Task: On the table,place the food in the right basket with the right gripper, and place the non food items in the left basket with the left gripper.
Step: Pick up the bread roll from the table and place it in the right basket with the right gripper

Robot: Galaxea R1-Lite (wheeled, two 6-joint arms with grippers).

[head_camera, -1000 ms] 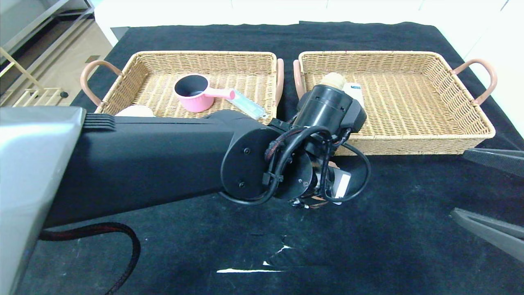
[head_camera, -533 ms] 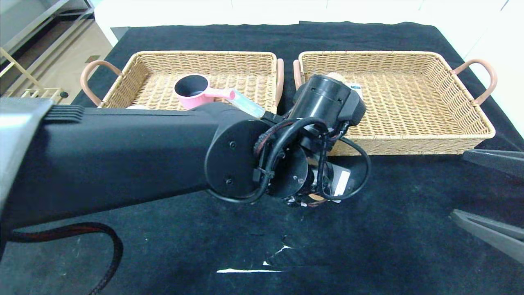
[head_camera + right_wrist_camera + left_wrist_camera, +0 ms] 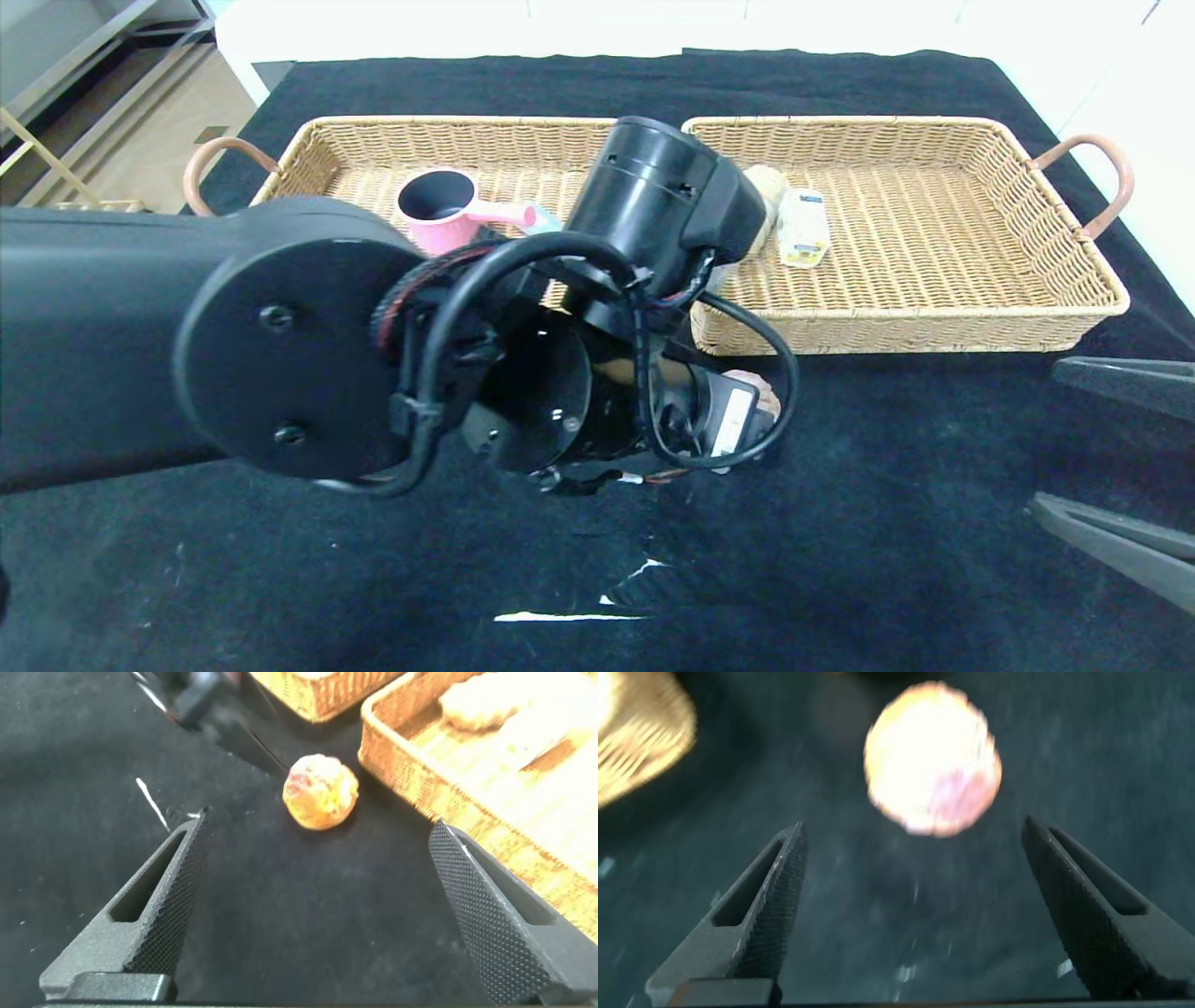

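So the round pastry [image 3: 320,791], golden with a pinkish patch, sits on the black tablecloth [image 3: 887,485] just in front of the near rim of the right basket [image 3: 1064,313], close to that basket's left corner. In the head view only a sliver of it peeks out from behind the left arm's wrist [image 3: 761,392].

The left gripper [image 3: 920,915] is above it with its fingers spread wide. In the left wrist view the pastry [image 3: 933,758] shows beyond the tips and roughly centered between them, not touched by either finger [image 3: 761,905]. The left arm [image 3: 280,345] reaches across the middle of the table and blocks a good chunk of the left basket [image 3: 299,149].

The right gripper [image 3: 322,905] hangs well above the right side of the table, its fingers also wide apart, nothing between them. From its wrist camera the pastry lies well ahead of the tips, and the wicker wall of the right basket [image 3: 420,779] is just beside the pastry.

Left basket holds a pink pot [image 3: 446,207]. Right basket has a bread roll [image 3: 767,187] and a small packet [image 3: 804,227] near its left end. Bare black cloth lies all around the near side of the pastry.
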